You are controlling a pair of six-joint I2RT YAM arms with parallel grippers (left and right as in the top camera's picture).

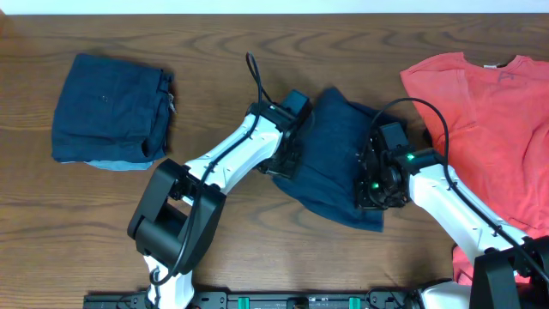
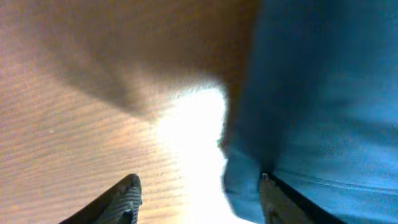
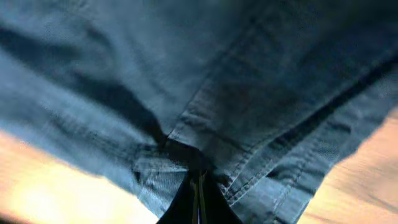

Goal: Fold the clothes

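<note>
A dark blue denim garment [image 1: 334, 146] lies crumpled in the middle of the wooden table. My left gripper [image 1: 287, 159] is at its left edge. In the left wrist view the jaws [image 2: 199, 202] are open, with the blue cloth edge [image 2: 323, 93] lying against the right finger and bare table by the left one. My right gripper [image 1: 371, 184] is on the garment's right side. In the right wrist view its fingers [image 3: 199, 186] are shut, pinching a seamed fold of the denim [image 3: 217, 74].
A folded dark blue garment [image 1: 110, 110] lies at the far left. A red T-shirt [image 1: 493, 112] is spread out at the right and runs off the right edge. Bare wooden table [image 1: 214, 51] lies between them and along the front.
</note>
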